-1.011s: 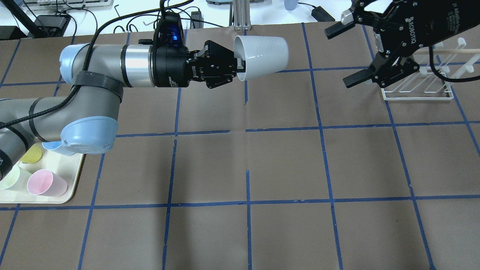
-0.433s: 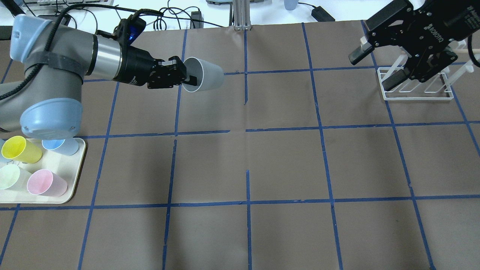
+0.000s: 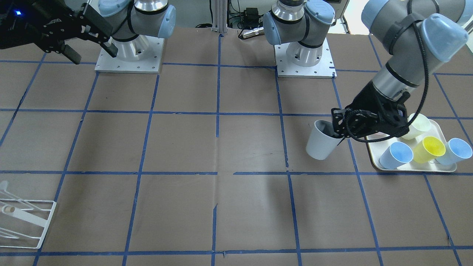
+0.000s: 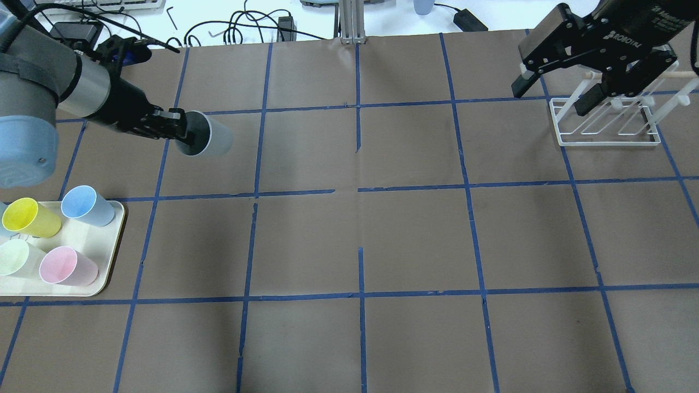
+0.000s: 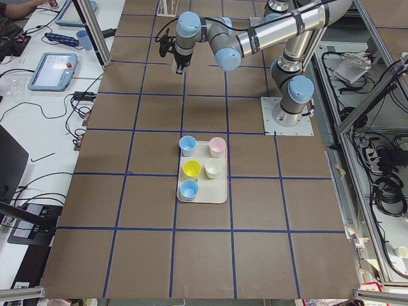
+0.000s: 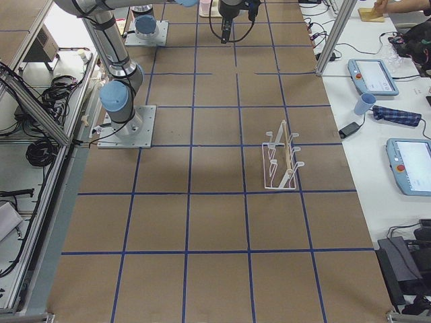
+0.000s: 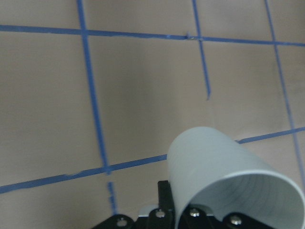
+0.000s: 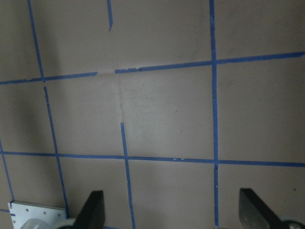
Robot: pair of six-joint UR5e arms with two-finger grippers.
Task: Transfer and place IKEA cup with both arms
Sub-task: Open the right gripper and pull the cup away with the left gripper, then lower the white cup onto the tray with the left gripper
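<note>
Brown table (image 4: 415,234): left gripper (image 4: 184,134), pinching the cup (image 4: 215,141), has retreated toward the tray (image 4: 82,240); right gripper (image 4: 550,98) spread, so the handover looks already done.

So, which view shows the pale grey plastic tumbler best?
Exterior front-facing: the whole tumbler shows, tilted, left gripper pinching its rim. Overhead shows it smaller; left wrist crops it; side views do not clearly show it.

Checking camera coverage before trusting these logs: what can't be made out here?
Pink cup: hidden in the front view behind the left claw.
One blue cup: almost wholly cut off by the overhead view's left edge.
Rack: cut off by the front view's left edge.
How the left claw grips: left wrist view, behind the grey cup and the bottom edge.
Right claw: only fingertips show in the right wrist view, at the bottom edge.
</note>
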